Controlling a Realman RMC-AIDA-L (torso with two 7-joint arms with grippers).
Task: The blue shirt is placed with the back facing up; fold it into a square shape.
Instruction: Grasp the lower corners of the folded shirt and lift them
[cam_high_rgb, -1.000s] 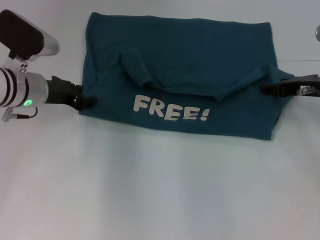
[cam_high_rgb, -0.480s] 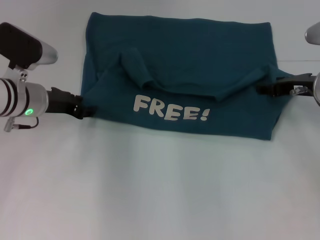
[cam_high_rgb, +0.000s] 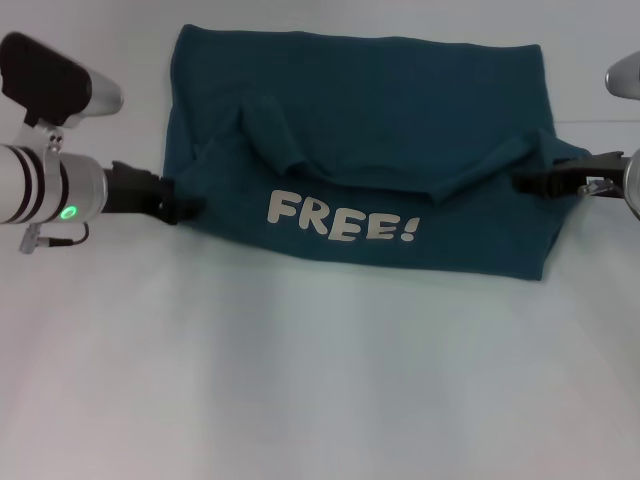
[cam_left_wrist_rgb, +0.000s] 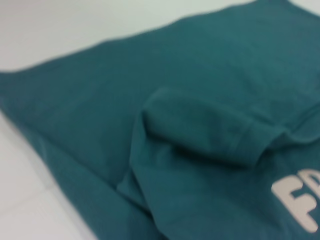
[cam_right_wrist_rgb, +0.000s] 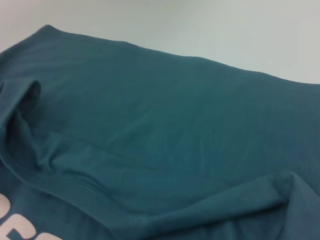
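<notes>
Blue shirt (cam_high_rgb: 400, 120) lies on the white table (cam_high_rgb: 320, 380) across the upper middle of the head view, long axis running left-right across the frame. It is already doubled over: the "FREE!" lettering (cam_high_rgb: 340, 220) faces up on the lower flap, with both sleeves (cam_high_rgb: 270, 135) tucked in above it.

My left end effector (cam_high_rgb: 180, 205) sits at the shirt's left edge, centre-left of frame, hovering above the cloth at the lower-left corner. My right end effector (cam_high_rgb: 535, 184) sits at the right edge, centre-right of frame, tips over the fabric by the right sleeve. Each is at its own end of the long axis, neither nearer.

Finger opening: cannot tell for either; tips are dark against dark cloth.

Judgement: next fold goes along the long axis, side toward side.
</notes>
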